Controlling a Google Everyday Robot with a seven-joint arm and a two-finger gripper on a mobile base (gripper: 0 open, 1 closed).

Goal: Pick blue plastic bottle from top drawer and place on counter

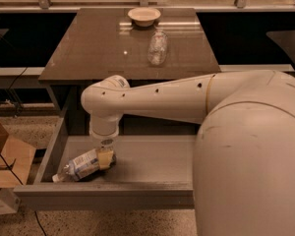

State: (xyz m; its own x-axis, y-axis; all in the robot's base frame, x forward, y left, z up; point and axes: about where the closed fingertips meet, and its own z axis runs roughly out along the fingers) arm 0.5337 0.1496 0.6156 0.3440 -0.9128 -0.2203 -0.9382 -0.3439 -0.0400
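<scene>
**A:** Where do we locate the blue plastic bottle (pixel 81 165)?

**B:** Lying on its side on the floor of the top drawer (pixel 152 156), in the left front part, near the front panel.

**A:** How does its long axis run?

**B:** From 8 o'clock to 2 o'clock across the view. The white cap (pixel 56 178) points to 8 o'clock, toward the drawer's left front corner. The base end points to 2 o'clock.

**A:** And the gripper (pixel 106 156)?

**B:** It hangs from the arm (pixel 162 100) down into the drawer and meets the bottle at the base end. The bottle's body therefore stretches away from the gripper toward 8 o'clock, so the gripper sits at one end, not over the middle of the label. Whether it is apart or clamped on the bottle, we cannot tell.

**A:** What does the coming move turn on?

**B:** In our judgement, on that off-centre position. Lifted by the base end, the capped end may sag or swing, so we would favour a slow, straight rise above the drawer walls before any travel.

**A:** Where must it go?

**B:** To the counter (pixel 88 48), the brown tabletop at 12 o'clock from the drawer. A bowl (pixel 144 16) stands near its far edge, and a clear vessel (pixel 157 47) lies at 6 o'clock from the bowl. We judge the left half the freer landing place.
</scene>
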